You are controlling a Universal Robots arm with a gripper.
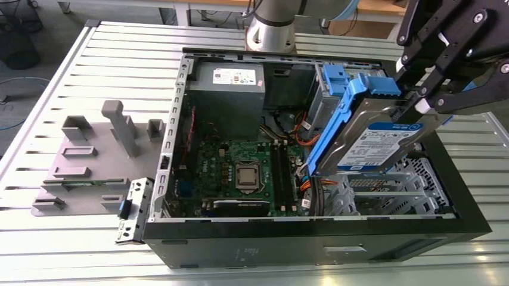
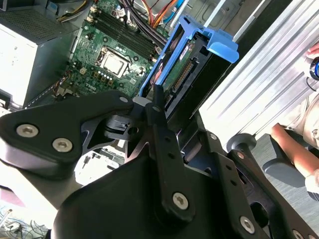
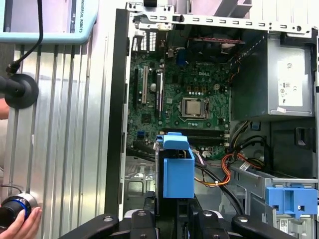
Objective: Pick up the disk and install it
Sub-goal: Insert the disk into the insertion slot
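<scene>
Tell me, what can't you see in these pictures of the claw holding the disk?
- Exterior view: the claw is cut off by the top and right edges. The disk hides the part of the computer case beneath it.
- Second wrist view: the claw's black body covers the disk's near end.
- First wrist view: the disk is seen end-on, so its flat sides are hidden. A hand is cut off by the picture's edge.

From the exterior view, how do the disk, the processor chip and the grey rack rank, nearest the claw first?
1. The disk, clamped in the gripper above the case.
2. The processor chip, down inside the case.
3. The grey rack, on the table at the exterior view's left.
</scene>
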